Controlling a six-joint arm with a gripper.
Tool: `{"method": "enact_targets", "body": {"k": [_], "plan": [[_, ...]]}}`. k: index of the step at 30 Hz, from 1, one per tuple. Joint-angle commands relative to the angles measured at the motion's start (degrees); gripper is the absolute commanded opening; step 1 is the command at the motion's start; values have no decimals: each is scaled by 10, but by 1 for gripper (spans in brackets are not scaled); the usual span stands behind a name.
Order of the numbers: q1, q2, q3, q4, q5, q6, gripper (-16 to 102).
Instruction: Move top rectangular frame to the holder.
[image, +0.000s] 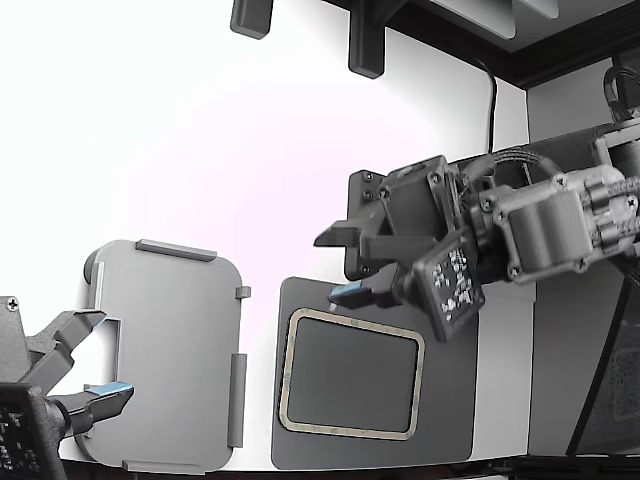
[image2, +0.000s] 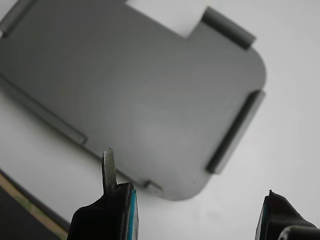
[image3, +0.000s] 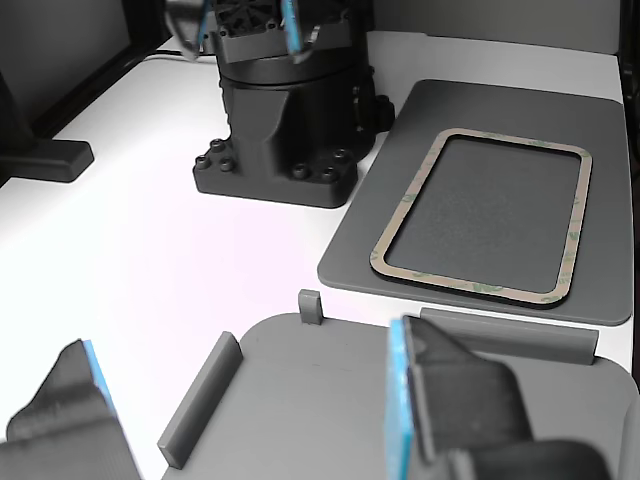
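A pale beige rectangular frame (image: 351, 374) lay flat on a dark grey slab (image: 450, 400) toward the exterior view's right, its open centre showing the slab beneath. The light grey holder (image: 170, 355), a rounded plate with raised edge tabs, sat on the white table (image: 200, 150) to the exterior view's left, just beside the slab and apart from it, with nothing resting on its surface.

The gripper (image2: 197, 212) carrying the wrist camera hung over the table just off the holder's edge, its jaws spread wide with blue pads on the fingers (image2: 131, 215) and nothing between them.

A second arm's gripper (image: 360, 275) hovered above the slab near the frame's upper edge in the exterior view; whether it touched the frame could not be told from where I stood.
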Motion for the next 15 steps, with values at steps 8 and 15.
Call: {"method": "enact_targets", "body": {"k": [8, 15], "plan": [[142, -106, -47, 35, 19, -38, 93], [200, -173, -50, 33, 26, -61, 80]]}}
